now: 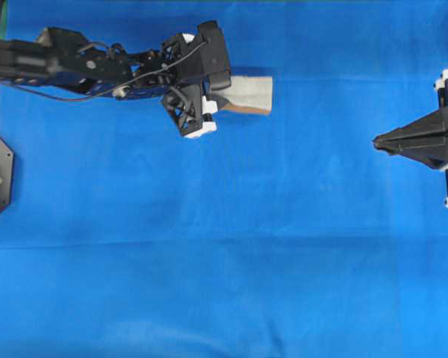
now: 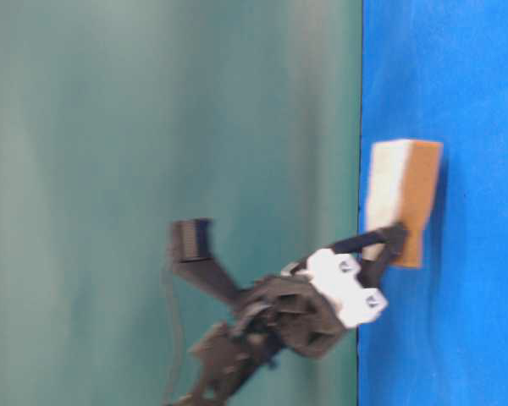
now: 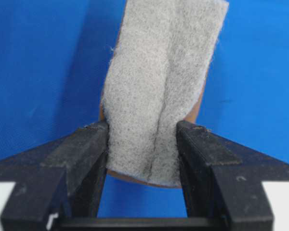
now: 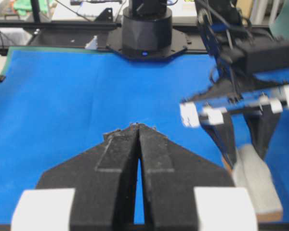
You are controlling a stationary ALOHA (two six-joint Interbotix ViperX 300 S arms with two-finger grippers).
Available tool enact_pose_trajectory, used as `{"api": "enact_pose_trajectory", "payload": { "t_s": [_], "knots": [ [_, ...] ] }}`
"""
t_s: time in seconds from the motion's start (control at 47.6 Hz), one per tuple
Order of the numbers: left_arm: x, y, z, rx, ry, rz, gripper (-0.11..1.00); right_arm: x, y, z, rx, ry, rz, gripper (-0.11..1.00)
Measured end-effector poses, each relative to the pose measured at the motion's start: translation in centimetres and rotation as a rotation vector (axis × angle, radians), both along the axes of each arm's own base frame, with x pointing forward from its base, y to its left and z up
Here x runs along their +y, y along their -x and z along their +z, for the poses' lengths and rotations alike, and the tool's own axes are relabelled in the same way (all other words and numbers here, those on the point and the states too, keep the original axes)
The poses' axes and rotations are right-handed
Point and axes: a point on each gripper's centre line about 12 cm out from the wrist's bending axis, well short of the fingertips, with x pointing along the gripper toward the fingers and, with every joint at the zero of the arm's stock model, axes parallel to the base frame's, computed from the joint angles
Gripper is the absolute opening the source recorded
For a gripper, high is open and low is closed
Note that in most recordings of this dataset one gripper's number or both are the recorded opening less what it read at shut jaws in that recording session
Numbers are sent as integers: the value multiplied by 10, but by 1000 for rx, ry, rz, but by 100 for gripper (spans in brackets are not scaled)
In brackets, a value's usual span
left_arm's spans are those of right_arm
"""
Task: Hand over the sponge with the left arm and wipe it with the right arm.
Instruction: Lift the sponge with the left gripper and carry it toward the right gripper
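Pickup step: the left pincer [image 1: 228, 93] is clamping the sponge [image 1: 248, 94], fingers [image 3: 94, 144] pressing in on both long sides so the grey felt is buckling down the middle in the wrist view. Looks like a firm grasp, though whether it is fully settled I can't say. In the overhead view the sponge is sitting in the upper middle of the frame, sticking out to the right past the fingertips, tan layer showing along its lower edge. In the table-level view it is lying against the blue tabletop [image 1: 224, 246], or just off it; can't tell which.

The right pincer [image 1: 378, 142] is waiting at the right edge of the overhead frame, clenched tight and holding nothing, well apart from the sponge.

Next, I'd judge: lifting the sponge clear and carrying it toward the middle, with the free end presented outward. The right pincer is needing to unclench before it can take that free end.
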Motion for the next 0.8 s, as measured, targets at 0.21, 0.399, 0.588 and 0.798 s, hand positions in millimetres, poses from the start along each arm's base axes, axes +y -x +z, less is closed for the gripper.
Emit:
{"api": "enact_pose_trajectory", "payload": {
  "t_s": [0.21, 0.399, 0.588, 0.798],
  "knots": [
    [-37, 2, 48, -62, 49, -37, 37, 0, 0, 0, 2, 0, 0, 0],
    [-70, 6, 80, -124, 128, -53, 37, 0, -1, -2, 9, 0, -2, 0],
    [-113, 6, 88, -141, 190, -118, 37, -1, -3, -4, 21, 0, -3, 0],
    [-120, 6, 87, -140, 214, -116, 37, -1, -4, -6, 28, -5, -5, 0]
  ]
}}
